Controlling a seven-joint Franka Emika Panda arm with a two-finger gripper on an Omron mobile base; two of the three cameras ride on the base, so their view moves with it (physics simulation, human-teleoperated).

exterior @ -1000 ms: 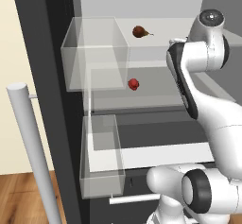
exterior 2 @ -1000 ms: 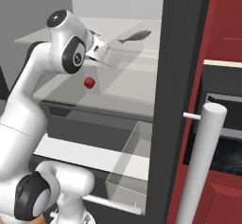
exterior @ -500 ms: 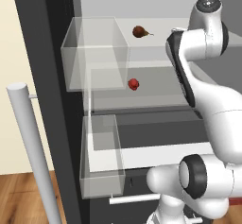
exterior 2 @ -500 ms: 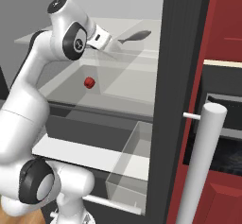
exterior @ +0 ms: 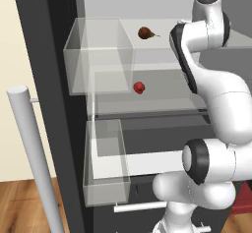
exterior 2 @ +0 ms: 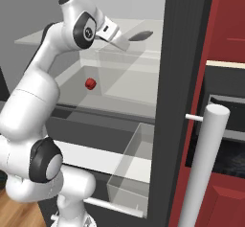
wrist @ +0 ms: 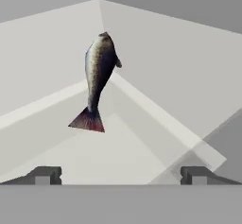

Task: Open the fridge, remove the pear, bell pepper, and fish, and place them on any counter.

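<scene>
Three items still inside the fridge (exterior: 59, 55): we are lining our spread, empty end effector (wrist: 120, 175) on the fish (wrist: 98, 69) at twelve o'clock; next, closing in.

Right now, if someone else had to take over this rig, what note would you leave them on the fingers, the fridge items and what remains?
Gripper: fingers open wide and empty, aimed at the fish, not touching it.
Fridge: doors already open.
Fish: lies on the upper shelf, tail toward the gripper, in the hand view and the right base view.
Pear: on the upper shelf, untouched.
Bell pepper: one shelf lower, untouched.
Done: fridge opened, arm reaching onto the upper shelf.
Left: close on the fish, carry it to a counter, then fetch the pear and bell pepper likewise. Nothing has left the fridge yet.
</scene>
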